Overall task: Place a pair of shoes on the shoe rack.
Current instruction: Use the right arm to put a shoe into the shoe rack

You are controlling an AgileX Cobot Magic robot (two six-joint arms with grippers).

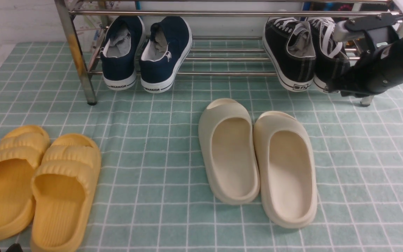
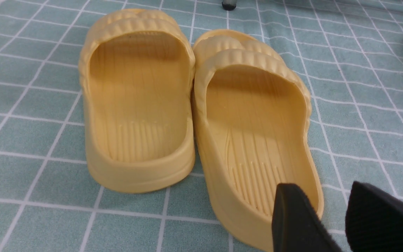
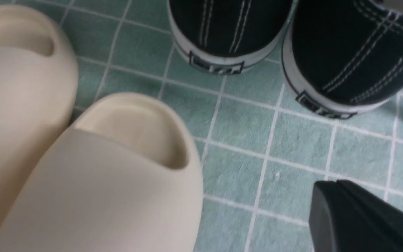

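The pair of shoes, two black canvas sneakers (image 1: 294, 52) (image 1: 329, 49) with white laces, rests side by side on the right end of the chrome shoe rack (image 1: 222, 14), heels toward me. Their heels (image 3: 229, 28) (image 3: 355, 52) overhang the checked cloth. My right gripper (image 1: 336, 89) (image 3: 331, 190) is shut with nothing in it. It hangs just in front of the right sneaker's heel, apart from it. At the bottom left my left gripper (image 1: 4, 248) (image 2: 322, 203) stands open and empty over the heel end of a yellow slipper.
Navy slip-on sneakers (image 1: 145, 52) sit on the rack's left part. Cream slippers (image 1: 257, 157) lie mid-floor just left of the right gripper. Yellow slippers (image 1: 37, 185) (image 2: 194, 105) lie front left. A green checked cloth (image 1: 159, 140) covers the floor. A rack leg (image 1: 366, 101) stands by my right arm.
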